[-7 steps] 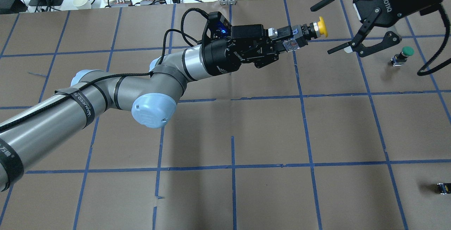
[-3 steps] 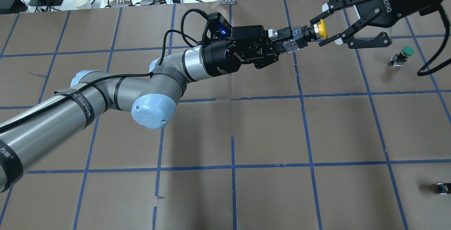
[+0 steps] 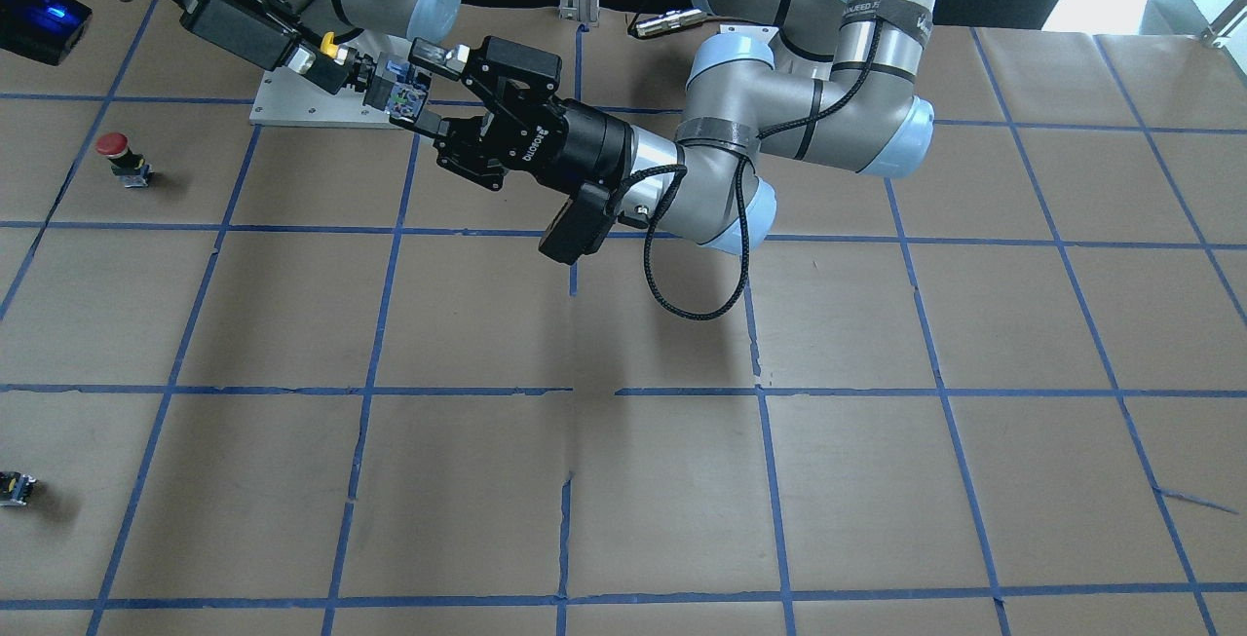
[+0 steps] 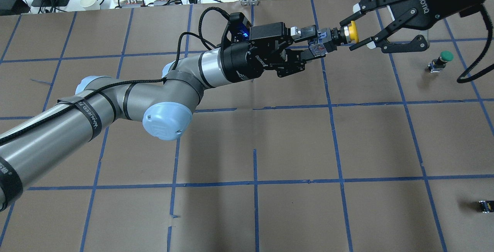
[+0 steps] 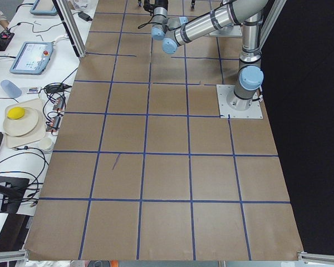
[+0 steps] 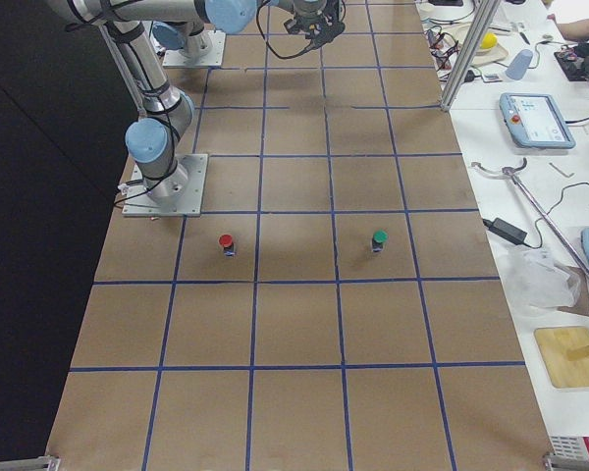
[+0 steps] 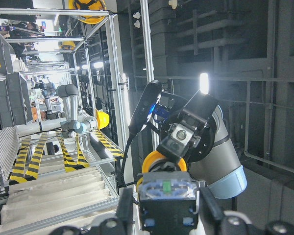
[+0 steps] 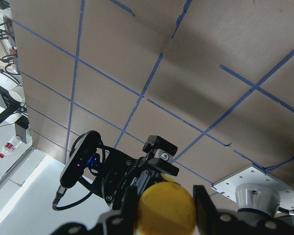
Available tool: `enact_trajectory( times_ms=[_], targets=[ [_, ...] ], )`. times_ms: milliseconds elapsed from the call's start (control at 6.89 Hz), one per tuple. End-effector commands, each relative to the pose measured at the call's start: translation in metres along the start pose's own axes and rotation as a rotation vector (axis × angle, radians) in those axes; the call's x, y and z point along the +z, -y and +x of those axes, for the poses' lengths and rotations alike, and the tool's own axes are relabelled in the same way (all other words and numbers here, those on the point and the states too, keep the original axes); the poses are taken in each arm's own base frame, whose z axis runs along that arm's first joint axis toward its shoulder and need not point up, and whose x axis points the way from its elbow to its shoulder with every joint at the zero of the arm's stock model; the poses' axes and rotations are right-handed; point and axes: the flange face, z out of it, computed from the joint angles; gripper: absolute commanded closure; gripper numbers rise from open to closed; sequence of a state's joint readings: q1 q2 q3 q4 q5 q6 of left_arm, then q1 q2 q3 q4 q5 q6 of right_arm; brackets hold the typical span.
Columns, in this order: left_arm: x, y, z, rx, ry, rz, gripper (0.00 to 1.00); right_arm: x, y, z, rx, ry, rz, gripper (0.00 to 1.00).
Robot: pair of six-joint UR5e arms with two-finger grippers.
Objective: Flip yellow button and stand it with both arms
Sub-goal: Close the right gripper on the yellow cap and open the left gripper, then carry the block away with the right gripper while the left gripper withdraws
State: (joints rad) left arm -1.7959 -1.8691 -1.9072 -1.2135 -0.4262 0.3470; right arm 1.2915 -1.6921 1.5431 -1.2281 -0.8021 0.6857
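Observation:
The yellow button (image 4: 352, 32) hangs in the air on its side, high over the far right of the table, with its cap pointing right. My right gripper (image 4: 355, 30) is shut on the yellow cap, which fills the bottom of the right wrist view (image 8: 166, 209). My left gripper (image 4: 305, 43) is open. Its fingers stand a little apart on either side of the button's grey base (image 7: 166, 196). In the front-facing view the button (image 3: 329, 45) sits between the right gripper (image 3: 317, 52) and the left gripper (image 3: 429, 89).
A green-capped button (image 4: 445, 56) stands on the table right of the grippers. A red-capped button (image 3: 113, 145) stands at the left of the front-facing view. The red-capped button's base shows near the right edge. Brown paper with blue tape lines covers the table (image 4: 293, 144).
My right gripper came in from the right and closed on the yellow cap. My left gripper then spread its fingers off the button's base.

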Motion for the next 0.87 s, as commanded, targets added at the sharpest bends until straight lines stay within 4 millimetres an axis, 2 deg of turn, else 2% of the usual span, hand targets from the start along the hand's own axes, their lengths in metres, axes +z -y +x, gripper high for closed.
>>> enact_trajectory(
  times_ms=[0, 145, 290, 435, 581, 726],
  targets=[
    [-0.013, 0.022, 0.031, -0.033, 0.241, -0.041, 0.0, 0.0, 0.001, -0.001, -0.003, -0.001, 0.006, 0.81],
    [-0.018, 0.039, 0.057, -0.043, 0.432, -0.042, 0.0, -0.002, 0.004, -0.001, -0.005, -0.005, 0.02, 0.81],
    [-0.019, 0.052, 0.08, -0.045, 0.554, -0.015, 0.0, -0.015, 0.008, 0.0, -0.026, -0.031, 0.076, 0.81],
    [-0.008, 0.058, 0.115, 0.002, 0.692, 0.009, 0.0, -0.025, 0.014, 0.002, -0.029, -0.03, 0.099, 0.81],
    [0.0, 0.06, 0.145, 0.027, 0.879, 0.062, 0.0, -0.033, 0.03, 0.011, -0.116, -0.094, 0.154, 0.81],
    [0.01, 0.047, 0.176, 0.041, 1.034, 0.113, 0.0, -0.038, 0.053, 0.021, -0.241, -0.172, 0.184, 0.82]
  ],
)
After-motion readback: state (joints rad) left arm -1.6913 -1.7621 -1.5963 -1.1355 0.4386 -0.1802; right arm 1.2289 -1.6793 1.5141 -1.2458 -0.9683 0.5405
